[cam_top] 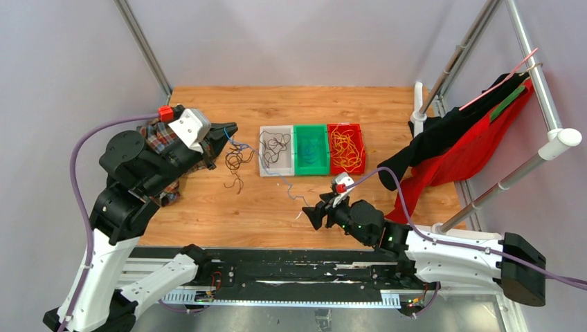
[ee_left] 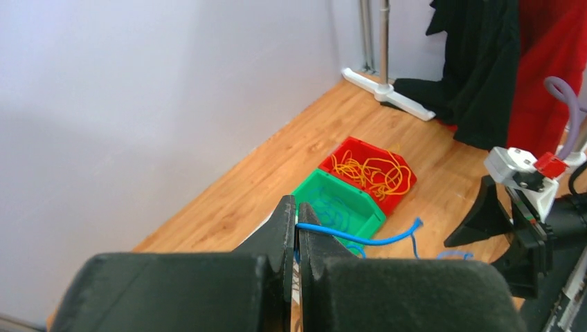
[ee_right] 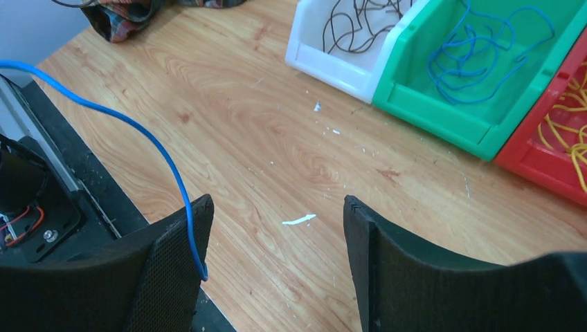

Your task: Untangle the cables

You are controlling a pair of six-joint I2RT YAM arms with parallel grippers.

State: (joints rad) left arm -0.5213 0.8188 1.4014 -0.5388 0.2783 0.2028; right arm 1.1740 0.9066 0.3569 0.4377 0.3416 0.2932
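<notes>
1. Three bins stand in a row in the top view: a white bin [cam_top: 263, 166] touches the green bin [cam_top: 311, 168] on its left; a red bin [cam_top: 346, 128] touches it on its right; black cables [cam_top: 275, 145] lie in the white one, blue cables [cam_top: 311, 149] in the green bin, yellow cables [cam_top: 346, 149] in the red one; loose dark cables [cam_top: 237, 160] lie tangled on the table [cam_top: 208, 207] left of the green bin, beyond the white bin; the left gripper [cam_top: 232, 131] sits just beside that tangle; one blue cable [cam_top: 289, 188] runs from it past the near side of the green bin toward the right gripper [cam_top: 309, 213].
2. Left wrist view: the left gripper's jaws are clenched on the blue cable, which arcs out beside the green bin.
3. Right wrist view: the right gripper's jaws are spread wide, grasping nothing; the blue cable's end touches the edge of one finger [ee_right: 173, 277]; the green bin lies beyond.
</notes>
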